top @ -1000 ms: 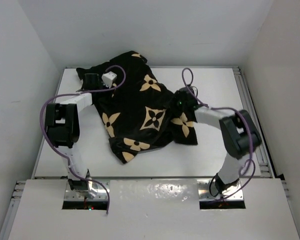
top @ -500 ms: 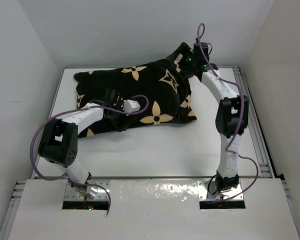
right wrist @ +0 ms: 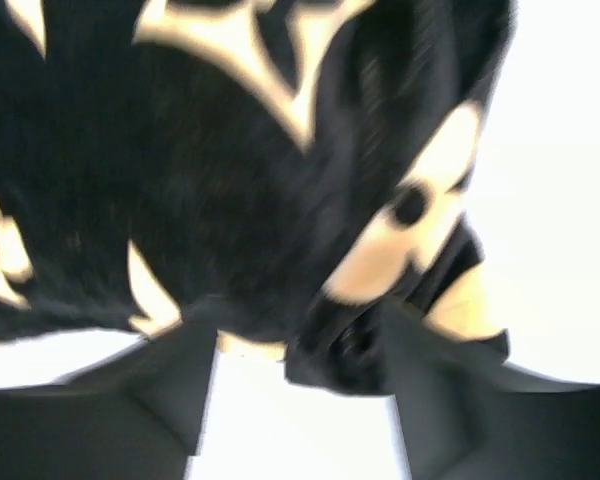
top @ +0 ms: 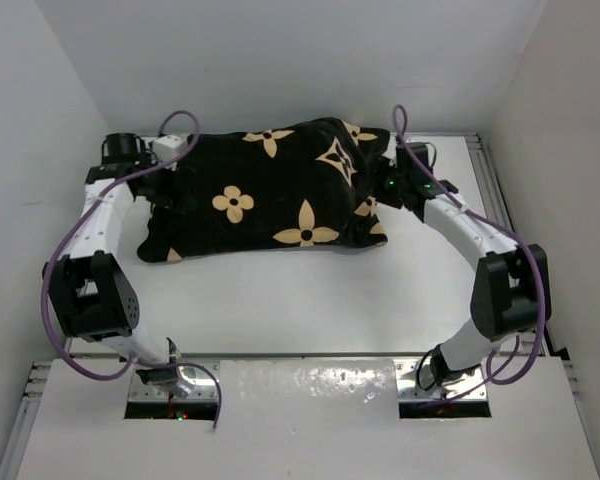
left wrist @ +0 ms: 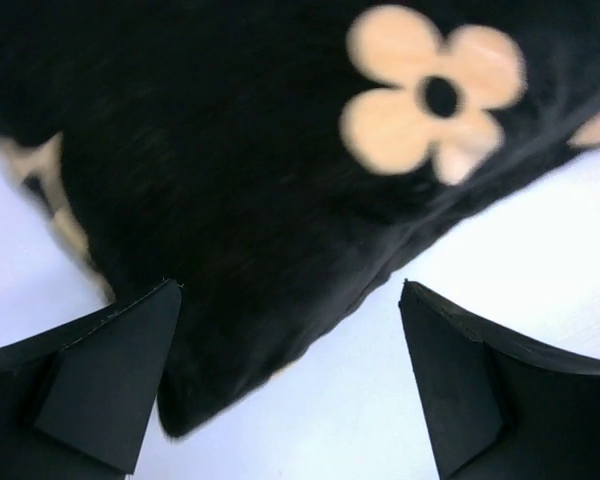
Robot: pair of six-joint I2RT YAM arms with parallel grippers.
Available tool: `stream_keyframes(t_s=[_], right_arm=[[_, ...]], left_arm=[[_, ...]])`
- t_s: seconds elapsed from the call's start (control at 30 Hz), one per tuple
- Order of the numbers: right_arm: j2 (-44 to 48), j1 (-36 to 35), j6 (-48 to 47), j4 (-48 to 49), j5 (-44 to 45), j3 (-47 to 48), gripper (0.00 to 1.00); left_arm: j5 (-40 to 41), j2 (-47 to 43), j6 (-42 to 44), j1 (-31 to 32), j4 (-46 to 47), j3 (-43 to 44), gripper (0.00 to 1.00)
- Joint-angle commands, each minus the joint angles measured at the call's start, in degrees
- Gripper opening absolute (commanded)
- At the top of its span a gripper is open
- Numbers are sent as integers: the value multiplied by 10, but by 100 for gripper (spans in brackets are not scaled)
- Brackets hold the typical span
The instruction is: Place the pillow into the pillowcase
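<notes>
On the white bench (top: 280, 300) the black flowered pillowcase (top: 270, 195) lies plump across the far half (the pillow itself is hidden). The left tool (left wrist: 288, 290) stands wide apart at its left end, fingers either side of the edge, gripping nothing. The right tool (right wrist: 295, 320) straddles a fold at the right corner; blur hides whether it pinches.

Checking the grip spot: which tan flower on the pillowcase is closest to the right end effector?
The dark-centred flower at the right edge of the pillowcase, beside the right end effector; others lie farther left.
</notes>
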State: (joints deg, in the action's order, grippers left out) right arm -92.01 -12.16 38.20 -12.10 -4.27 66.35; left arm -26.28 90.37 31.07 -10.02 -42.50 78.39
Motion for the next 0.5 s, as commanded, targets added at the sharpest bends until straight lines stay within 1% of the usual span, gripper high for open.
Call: stream_keyframes(t_s=[0.0,0.03,0.07,0.13,0.2,0.27,0.33,0.37,0.43,0.47], right_arm=[[-19,-57,-5,-19,36,-8,71],[-27,-69,8,-20,41,-3,78],[-38,-75,16,-41,67,2,79],[-63,-88,36,-67,93,25,82],[-76,-97,43,-70,113,27,82],[-100,-109,44,-76,125,33,77],[-121,-109,58,-93,131,44,68],[-123,-108,64,-100,134,42,53],[-106,-103,79,-89,146,18,36],[-95,-99,80,-80,153,4,22]], left_arm=[[2,-23,-85,-63,27,-16,92],[47,-21,-94,-87,51,-41,100],[76,-18,-100,-96,60,-53,100],[159,-9,-107,-118,85,-88,100],[173,-5,-102,-129,127,-128,100],[160,9,-95,-134,152,-147,100],[128,24,-88,-124,153,-155,100],[118,31,-88,-120,155,-157,100],[89,41,-89,-119,170,-167,99],[83,45,-87,-120,174,-170,98]])
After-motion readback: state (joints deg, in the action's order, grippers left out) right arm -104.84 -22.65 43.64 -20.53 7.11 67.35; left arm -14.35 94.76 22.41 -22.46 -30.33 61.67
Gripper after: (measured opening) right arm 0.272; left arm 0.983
